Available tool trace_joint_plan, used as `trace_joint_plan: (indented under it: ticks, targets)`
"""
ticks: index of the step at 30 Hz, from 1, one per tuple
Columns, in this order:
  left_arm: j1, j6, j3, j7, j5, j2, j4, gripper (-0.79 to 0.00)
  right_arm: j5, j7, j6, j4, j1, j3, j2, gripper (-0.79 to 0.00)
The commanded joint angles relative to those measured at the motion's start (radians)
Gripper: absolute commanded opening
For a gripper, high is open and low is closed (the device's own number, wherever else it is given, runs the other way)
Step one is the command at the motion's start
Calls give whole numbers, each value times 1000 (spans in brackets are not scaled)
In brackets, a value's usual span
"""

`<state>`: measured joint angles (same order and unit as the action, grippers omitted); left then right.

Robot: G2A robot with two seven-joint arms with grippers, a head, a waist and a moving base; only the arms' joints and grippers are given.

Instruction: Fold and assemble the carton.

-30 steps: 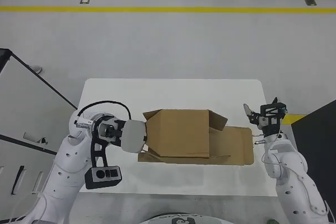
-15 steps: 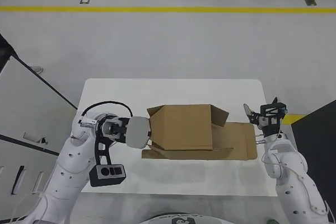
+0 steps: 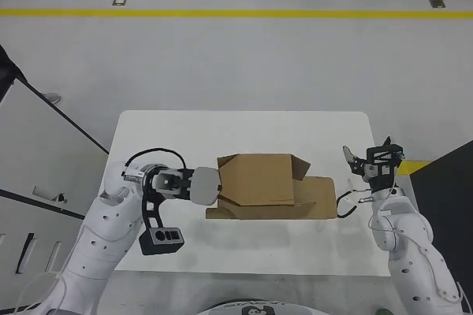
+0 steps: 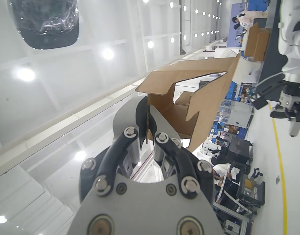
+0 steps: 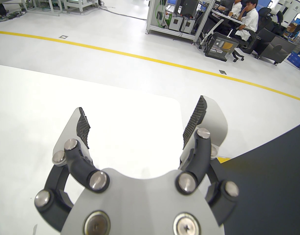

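A brown cardboard carton (image 3: 260,185) is held up partly unfolded above the middle of the white table (image 3: 244,126), its end flaps loose. My left gripper (image 3: 211,189) is at the carton's left end, shut on a flap edge. In the left wrist view the carton (image 4: 189,94) rises from between the fingers (image 4: 140,113), which pinch its cardboard edge. My right gripper (image 3: 368,163) hovers open at the table's right edge, apart from the carton. In the right wrist view the right gripper (image 5: 140,121) holds nothing between its ribbed pads.
A black box is fixed to the left arm by a bracket near the front left of the table. A dark panel (image 3: 457,189) stands just right of the table. Bare tabletop lies behind and in front of the carton.
The left arm has moved right with the carton's left end, and the carton has been pushed narrower and more upright. The right arm has stayed still.
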<state>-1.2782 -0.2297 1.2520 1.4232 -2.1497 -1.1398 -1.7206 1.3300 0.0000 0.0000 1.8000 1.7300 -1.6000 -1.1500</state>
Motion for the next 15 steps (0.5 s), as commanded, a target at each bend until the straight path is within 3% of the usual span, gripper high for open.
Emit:
trace_joint_plan:
  ticks: [1,11,13,15]
  targets:
    - [-1,-8,-5,1,-2,0,17,-785,0,0,0,0,0,0,0,0]
    - [1,-14,-12,6,-5,0,29,-785,0,0,0,0,0,0,0,0]
    - [1,-14,-12,6,-5,0,29,-785,7,3,-36,4,-6,-7,2,0]
    - [1,-14,-12,6,-5,0,29,-785,-65,34,-135,6,-8,-28,6,0]
